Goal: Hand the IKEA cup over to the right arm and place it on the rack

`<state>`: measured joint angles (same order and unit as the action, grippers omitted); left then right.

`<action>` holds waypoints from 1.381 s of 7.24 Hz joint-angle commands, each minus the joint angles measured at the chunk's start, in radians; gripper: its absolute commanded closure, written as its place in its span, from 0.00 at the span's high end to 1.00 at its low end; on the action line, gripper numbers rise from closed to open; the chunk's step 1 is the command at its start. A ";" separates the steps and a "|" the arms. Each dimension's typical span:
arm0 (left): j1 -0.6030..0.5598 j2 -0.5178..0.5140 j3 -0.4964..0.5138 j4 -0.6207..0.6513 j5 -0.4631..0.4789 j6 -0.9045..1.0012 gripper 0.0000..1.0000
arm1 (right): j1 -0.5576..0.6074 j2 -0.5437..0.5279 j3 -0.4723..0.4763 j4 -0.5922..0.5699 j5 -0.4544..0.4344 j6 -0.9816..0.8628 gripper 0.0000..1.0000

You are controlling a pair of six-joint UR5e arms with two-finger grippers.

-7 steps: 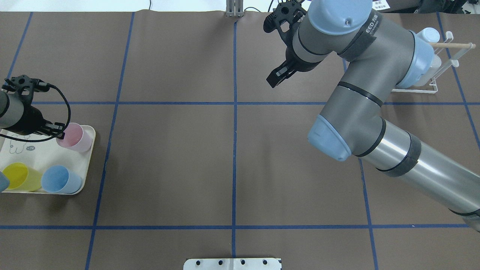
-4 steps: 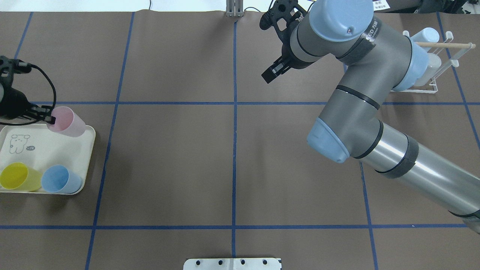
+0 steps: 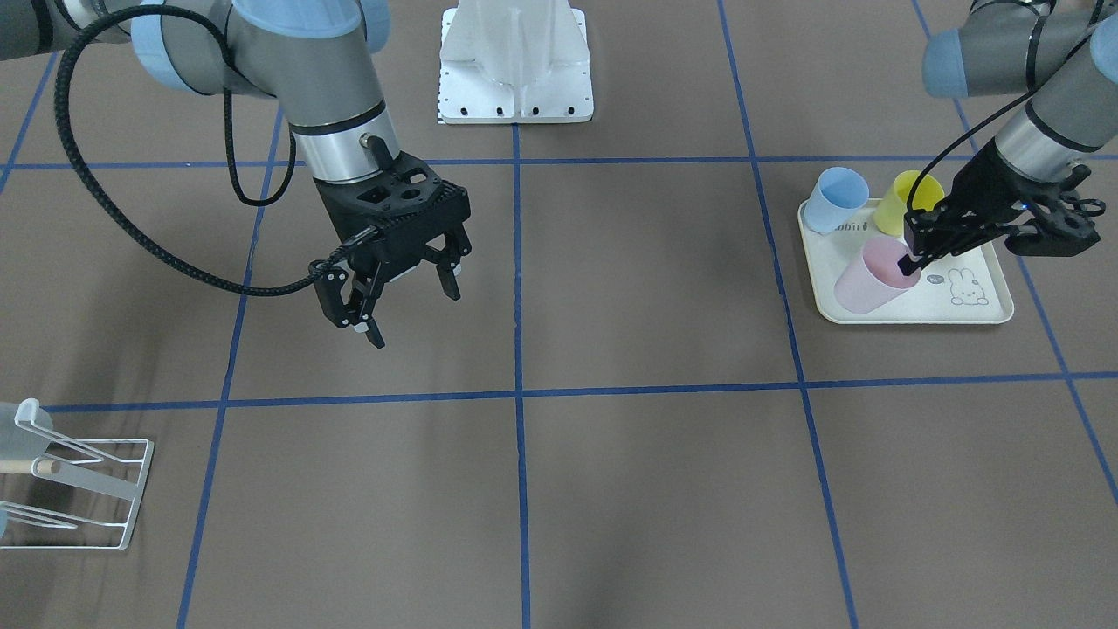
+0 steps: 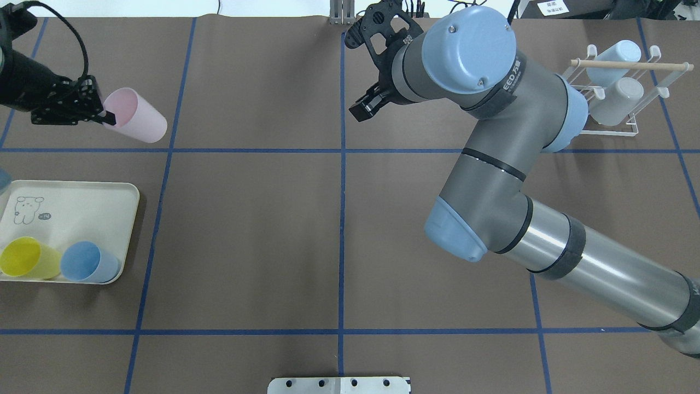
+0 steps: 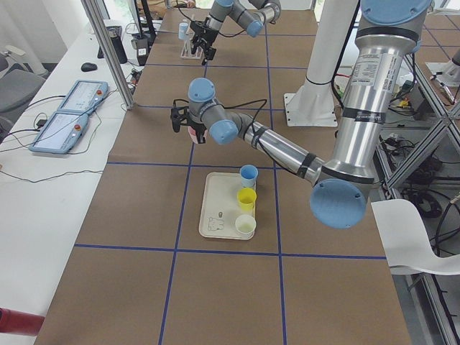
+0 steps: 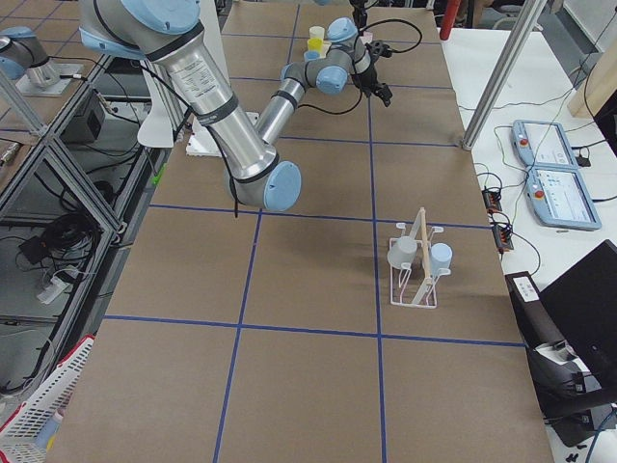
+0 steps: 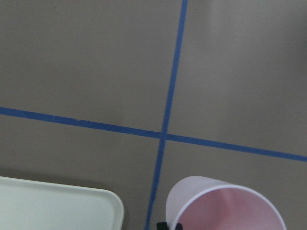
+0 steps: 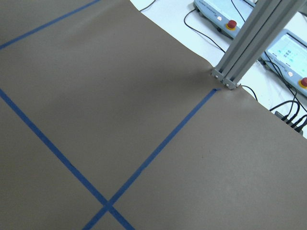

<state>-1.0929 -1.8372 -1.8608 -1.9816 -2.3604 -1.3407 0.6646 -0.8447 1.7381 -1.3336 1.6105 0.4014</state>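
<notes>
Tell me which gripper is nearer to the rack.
Right. The right gripper hangs open at the centre, well short of the rack; the left gripper, shut on the pink cup, is at the opposite end.

The worktop [image 4: 246, 230] is being covered by a matt brown, paper-like sheet, which is being crossed by smooth blue tape lines [image 4: 342, 219]. The cup [image 4: 136, 123] is being shown as smooth, faintly translucent pink plastic, and the left pincer [image 4: 105, 116] as matt black. At eight o'clock in the overhead view, a smooth cream plastic tray [image 4: 82, 202] is being lit softly. Light is being thrown back by the brushed metal tube of the right arm [image 4: 629, 284], while its pale blue caps are being seen as satin plastic. At two o'clock, the rack [image 4: 607, 132] is being shown as white coated wire with a bare pale wooden rod [image 4: 629, 64].
</notes>
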 commanded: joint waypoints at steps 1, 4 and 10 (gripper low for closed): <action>0.001 -0.132 0.006 -0.029 -0.087 -0.299 0.00 | -0.078 -0.005 -0.073 0.239 -0.136 -0.001 0.98; 0.057 -0.261 0.028 -0.138 -0.115 -0.627 0.00 | -0.160 -0.025 -0.158 0.584 -0.243 -0.012 0.98; 0.128 -0.297 0.097 -0.266 -0.115 -0.715 0.00 | -0.198 -0.022 -0.152 0.757 -0.285 -0.256 0.94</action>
<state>-0.9726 -2.1322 -1.7647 -2.2463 -2.4765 -2.0567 0.4629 -0.8681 1.5761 -0.5782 1.3281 0.1800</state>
